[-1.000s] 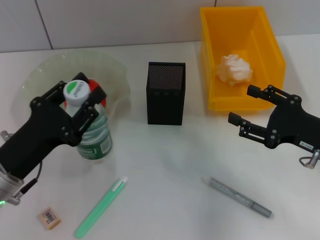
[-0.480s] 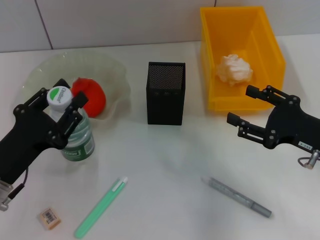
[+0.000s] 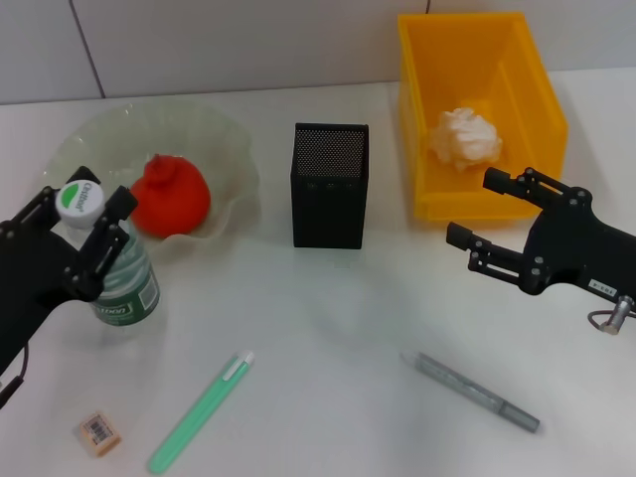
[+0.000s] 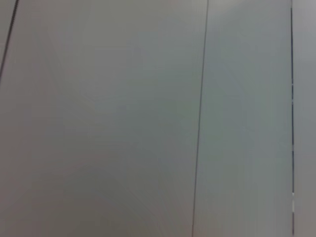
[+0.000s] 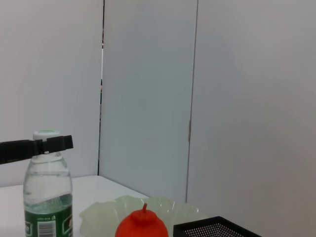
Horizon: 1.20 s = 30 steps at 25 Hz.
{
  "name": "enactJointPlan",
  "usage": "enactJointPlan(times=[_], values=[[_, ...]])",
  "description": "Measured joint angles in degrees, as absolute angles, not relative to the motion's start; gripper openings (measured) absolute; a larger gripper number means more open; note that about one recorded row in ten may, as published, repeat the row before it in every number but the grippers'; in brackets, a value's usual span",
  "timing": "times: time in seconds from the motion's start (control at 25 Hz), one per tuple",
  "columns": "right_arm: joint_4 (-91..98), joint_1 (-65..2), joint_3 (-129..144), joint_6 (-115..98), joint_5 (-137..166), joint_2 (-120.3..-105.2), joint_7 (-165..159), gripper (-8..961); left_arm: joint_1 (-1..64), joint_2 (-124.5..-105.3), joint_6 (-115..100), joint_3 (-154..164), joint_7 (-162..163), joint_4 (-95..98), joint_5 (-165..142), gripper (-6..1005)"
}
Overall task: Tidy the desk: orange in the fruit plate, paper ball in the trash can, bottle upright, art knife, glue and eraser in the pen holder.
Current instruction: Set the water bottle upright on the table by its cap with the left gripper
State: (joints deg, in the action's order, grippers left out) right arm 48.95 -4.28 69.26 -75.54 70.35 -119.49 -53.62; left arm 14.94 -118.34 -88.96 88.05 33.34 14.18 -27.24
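Standing upright near the bench's left edge, the bottle [image 3: 117, 278] has its neck gripped by the left hand [image 3: 81, 231]; right hand [image 3: 502, 221] hovers wide open beside the trash can [image 3: 542, 109].

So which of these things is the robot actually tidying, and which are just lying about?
Part of the job:
orange in fruit plate
paper ball in trash can
bottle, upright in left pincer
eraser
pen holder
green stick and grey stick, possibly the glue and knife

Lying about:
nothing visible
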Motion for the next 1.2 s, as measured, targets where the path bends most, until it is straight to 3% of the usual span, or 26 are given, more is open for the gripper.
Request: enactJointPlan(times=[1.2], values=[[48.36,-5.30,69.25,-75.75,70.15,-119.53,-53.70,767,16.67,-118.83,-85.68,85.68,33.77,11.03,-25.76,456]])
